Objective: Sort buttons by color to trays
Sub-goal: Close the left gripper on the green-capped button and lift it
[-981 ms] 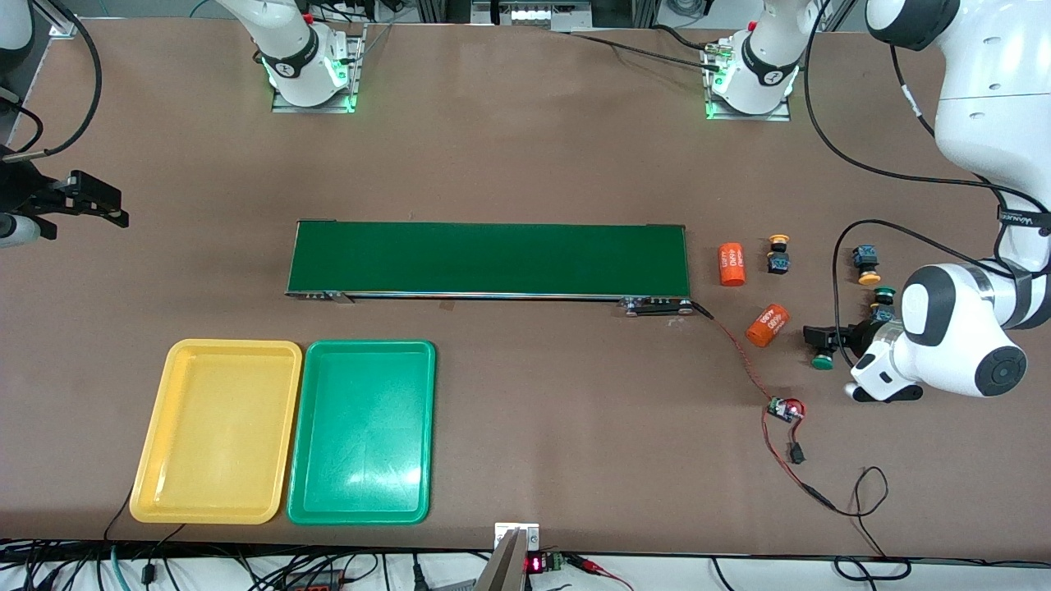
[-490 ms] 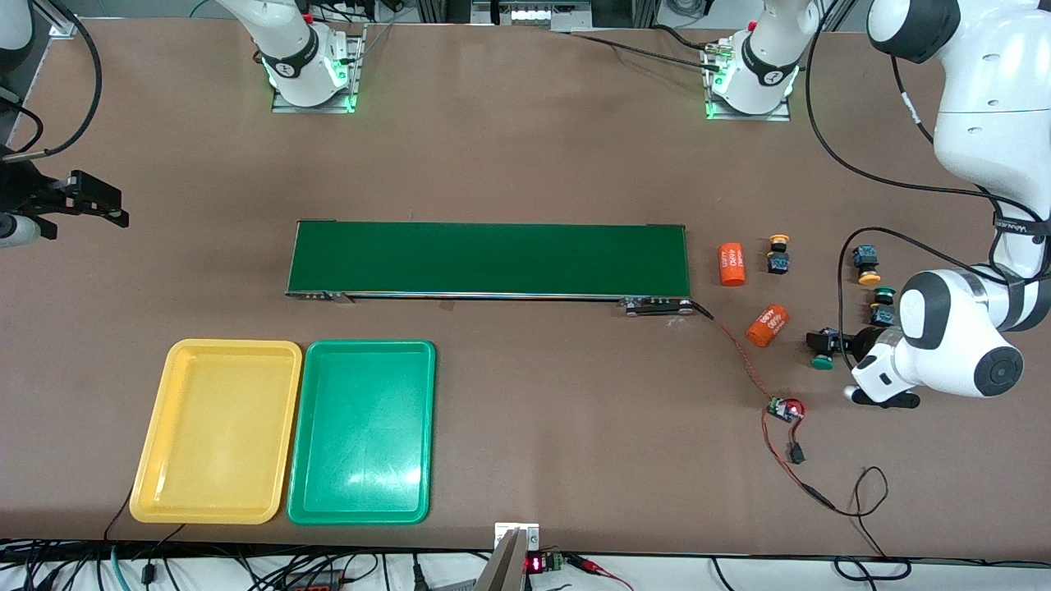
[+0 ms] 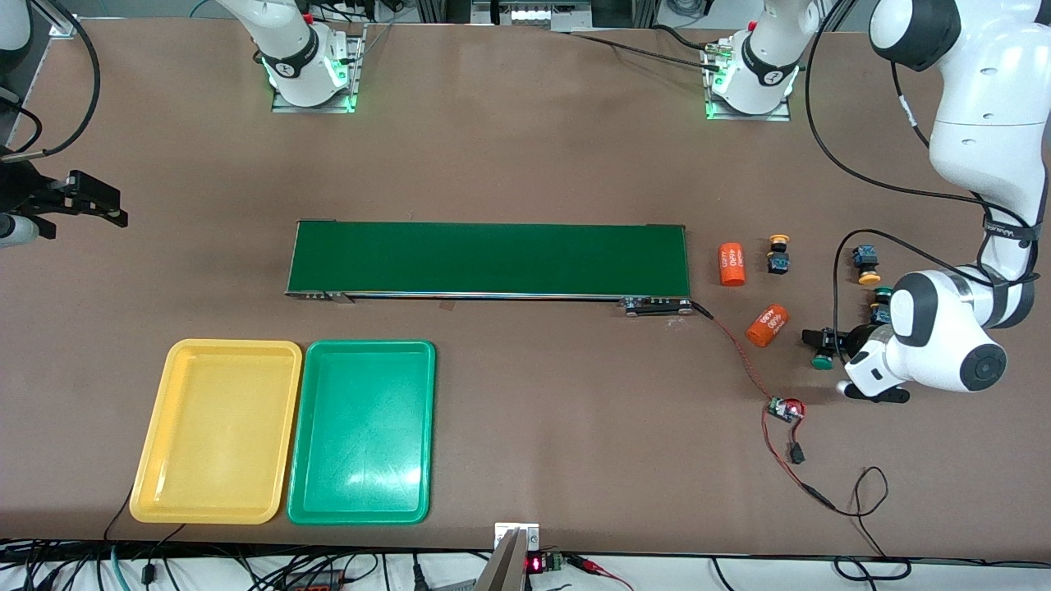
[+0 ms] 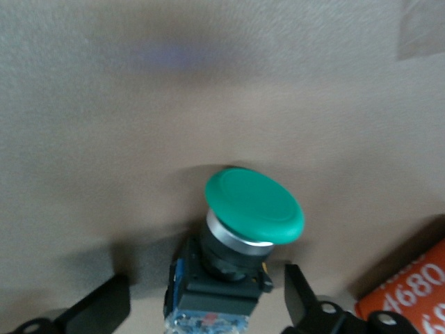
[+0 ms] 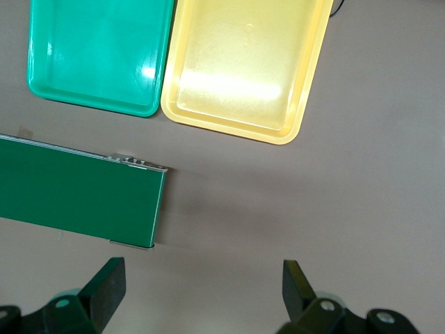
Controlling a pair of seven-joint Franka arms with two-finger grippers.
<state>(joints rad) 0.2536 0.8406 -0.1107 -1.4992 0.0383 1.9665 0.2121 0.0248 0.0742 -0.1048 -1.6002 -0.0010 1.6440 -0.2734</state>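
Now | left pincer (image 4: 201,306): open, straddling green-capped button (image 4: 254,206), black-blue body | right pincer (image 5: 198,289): open, waiting.

Bright, even light from overhead; white glare patches gleam on the glossy green plastic tray (image 3: 361,432) and the yellow plastic tray (image 5: 243,69). Close up, the green mushroom-capped button (image 4: 254,205) looks softly blurred, its shadow faint.

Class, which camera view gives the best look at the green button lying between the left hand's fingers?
The left wrist view: the green button sits at its lower middle, cap and body clear. The front view shows only a small green cap by the left hand. The right wrist view misses it.
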